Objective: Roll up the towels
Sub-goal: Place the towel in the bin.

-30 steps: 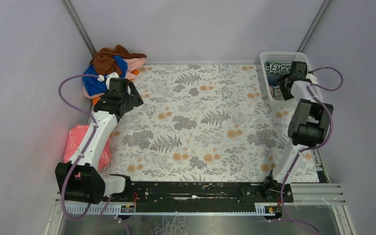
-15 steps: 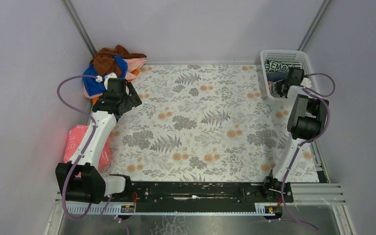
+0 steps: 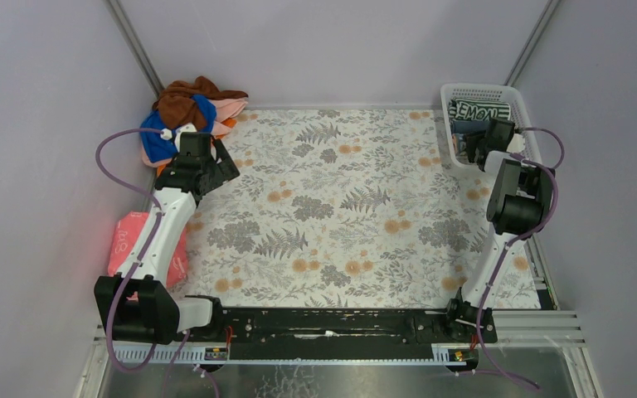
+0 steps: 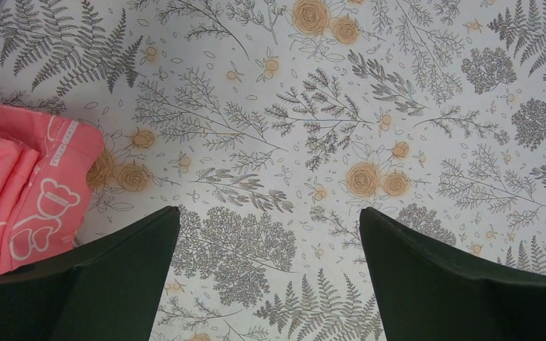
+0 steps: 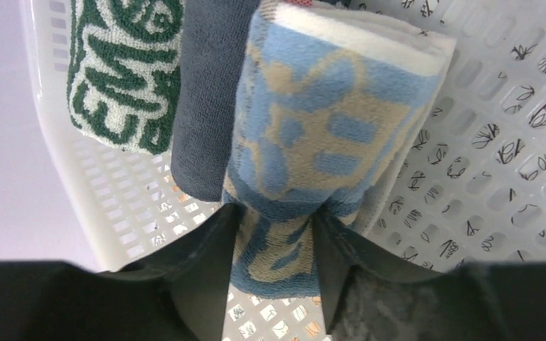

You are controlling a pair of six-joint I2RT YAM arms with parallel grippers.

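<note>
Loose towels lie heaped in the far left corner: brown (image 3: 184, 98), royal blue (image 3: 158, 143) and pale pink (image 3: 230, 108). My left gripper (image 3: 220, 170) hovers just in front of the heap. Its fingers stand wide open over the bare floral mat (image 4: 327, 106), and the left gripper (image 4: 269, 210) has nothing between them. My right gripper (image 3: 473, 146) reaches into the white basket (image 3: 477, 89). In the right wrist view the right gripper (image 5: 277, 213) is partly open around the near end of a rolled blue-and-tan printed towel (image 5: 320, 121). A dark grey roll (image 5: 206, 92) and a green-white roll (image 5: 124, 64) lie beside it.
A reddish-pink flat item with white print (image 3: 128, 240) lies at the mat's left edge, also visible as the pink item (image 4: 21, 185) left of my left fingers. Walls close in on three sides. The basket's lattice wall (image 5: 483, 142) surrounds the right gripper.
The right wrist has shifted a little left and lower into the basket, and its elbow has barely shifted. The left arm has hardly moved.
</note>
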